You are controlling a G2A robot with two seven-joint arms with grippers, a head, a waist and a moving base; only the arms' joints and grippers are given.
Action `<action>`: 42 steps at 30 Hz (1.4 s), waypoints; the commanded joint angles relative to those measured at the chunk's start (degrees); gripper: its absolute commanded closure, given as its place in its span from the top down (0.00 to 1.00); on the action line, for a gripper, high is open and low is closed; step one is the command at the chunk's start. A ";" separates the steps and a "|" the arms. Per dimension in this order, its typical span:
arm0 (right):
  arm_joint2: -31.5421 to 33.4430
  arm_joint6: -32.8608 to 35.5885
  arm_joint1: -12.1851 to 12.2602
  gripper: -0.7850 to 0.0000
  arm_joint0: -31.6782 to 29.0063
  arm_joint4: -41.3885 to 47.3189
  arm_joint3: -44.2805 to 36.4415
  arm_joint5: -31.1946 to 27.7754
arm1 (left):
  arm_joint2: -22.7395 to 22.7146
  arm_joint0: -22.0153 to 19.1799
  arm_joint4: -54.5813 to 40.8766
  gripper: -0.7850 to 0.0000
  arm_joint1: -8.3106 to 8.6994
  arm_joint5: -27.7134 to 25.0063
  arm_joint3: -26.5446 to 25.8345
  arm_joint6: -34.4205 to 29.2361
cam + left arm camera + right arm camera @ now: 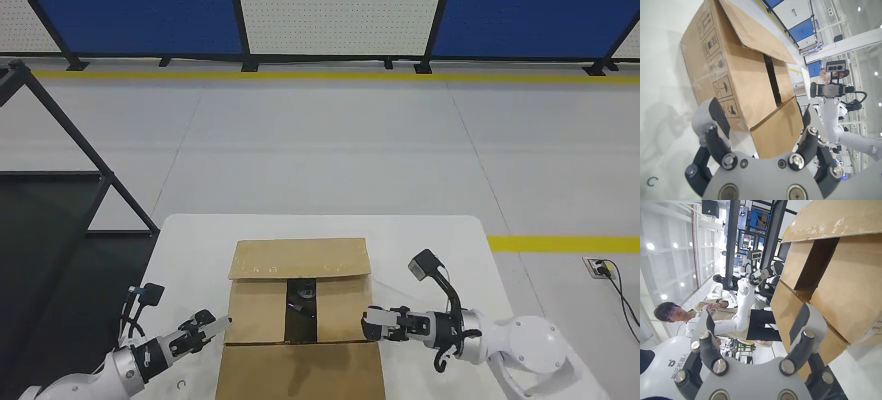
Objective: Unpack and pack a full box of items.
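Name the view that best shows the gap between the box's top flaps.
Top view: it looks straight down into the gap in the cardboard box. Both wrist views catch it obliquely, as a dark slot.

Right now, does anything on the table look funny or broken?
Yes. The cardboard box is half open: its two inner flaps do not meet, leaving a dark gap down the middle. Clear tape on its side is torn and wrinkled. A small C-shaped ring lies loose on the table near the left pincer.
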 commanded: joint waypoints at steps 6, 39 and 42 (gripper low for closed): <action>-0.11 -0.44 -0.03 1.00 -0.16 0.17 0.20 0.27 | 0.01 0.03 -0.09 1.00 -0.02 -0.04 -0.08 0.34; -10.31 -24.52 -4.98 1.00 11.91 3.53 15.09 4.73 | -2.13 2.60 -2.36 1.00 0.17 -3.49 -1.12 4.78; -10.89 -26.22 -5.47 1.00 13.14 3.62 15.15 4.63 | -2.13 2.60 -2.36 1.00 0.17 -3.49 -1.12 4.78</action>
